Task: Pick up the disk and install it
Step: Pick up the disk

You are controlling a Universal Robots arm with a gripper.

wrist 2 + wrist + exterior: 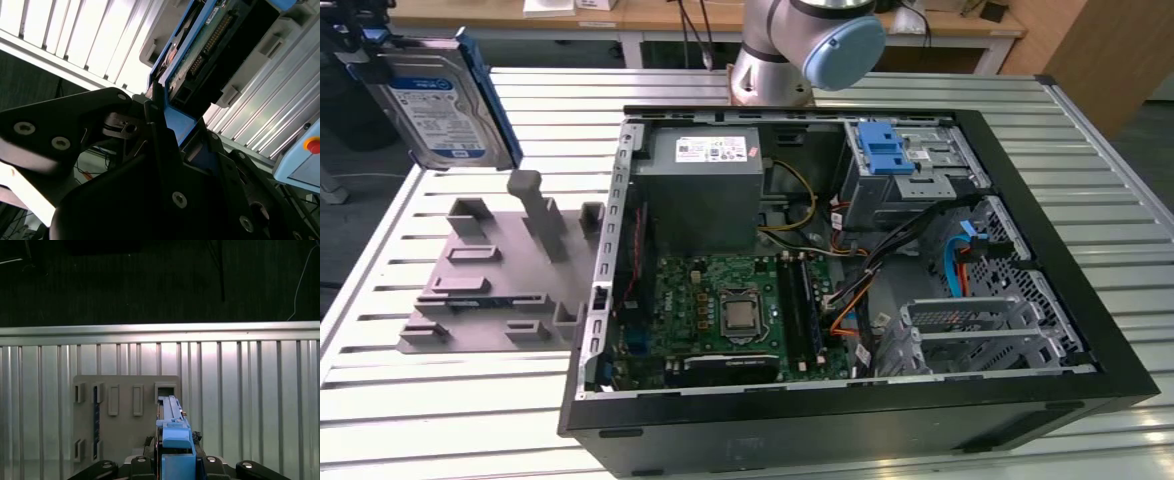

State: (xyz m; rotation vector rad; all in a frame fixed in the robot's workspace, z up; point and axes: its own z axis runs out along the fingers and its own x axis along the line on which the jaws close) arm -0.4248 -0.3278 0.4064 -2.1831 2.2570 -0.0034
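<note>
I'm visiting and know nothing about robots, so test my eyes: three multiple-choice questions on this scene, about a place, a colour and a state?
1. Where is the disk? A on the floor; B in the air above the grey fixture; C in a person's hand.
2. The disk's plastic frame is: A blue; B red; C green.
3. The gripper is: A open, empty; B open around the disk; C shut on the disk.
Answers: 1B, the exterior view shows it raised over the fixture. 2A, its edges show blue. 3C, both wrist views show it clamped on the frame.
</note>
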